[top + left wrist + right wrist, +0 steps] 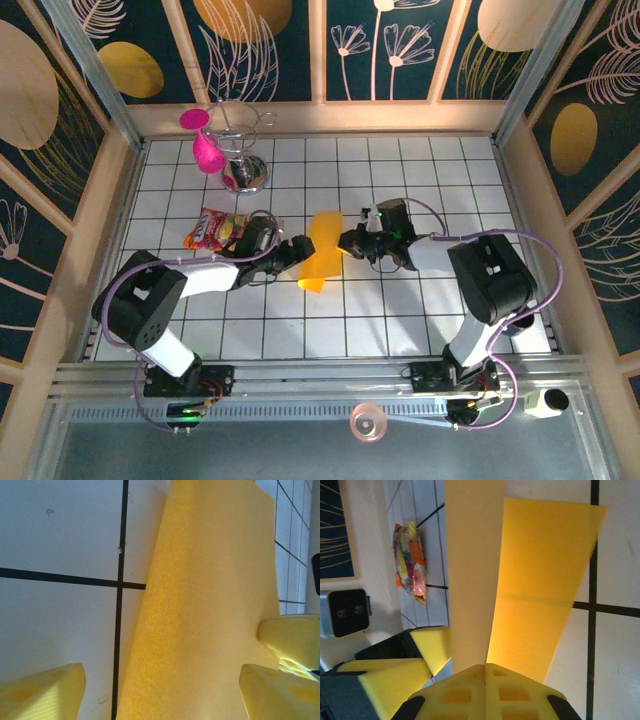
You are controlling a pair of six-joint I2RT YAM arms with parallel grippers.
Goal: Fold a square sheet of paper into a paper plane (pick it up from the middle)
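Paper plane: the orange-yellow paper plane (pixel 322 250) is near the middle of the white tiled tabletop (pixel 400 310), directly between the two grippers. Its broad end points away from the arm bases and its narrow end points toward them.

Right jaws: the right gripper (pixel 348 242) meets the paper from its right side. In the right wrist view the right gripper (pixel 485 680) has its two yellow pads pressed together on a fold of the paper. A pale flap stands up from between the pads, and the darker part of the paper plane (pixel 545 580) spreads flat over the tiles beside it.

Left jaws: the left gripper (pixel 296 250) is at the left edge of the paper. In the left wrist view the left gripper (pixel 160 692) stands wide. One of its fingers (pixel 42 692) is over bare tile on one side, and the other is at the opposite edge of the paper plane (pixel 200 605). The paper crosses the gap between them and is not pinched. I cannot tell if a finger touches it.

Jaws to each other: they are very near, with only the paper between. The right pads (pixel 292 640) show just above the left finger.

Snack packet: the red-and-yellow snack packet (pixel 213 230) lies flat on the tabletop, on the far side of the left arm and well apart from the paper.
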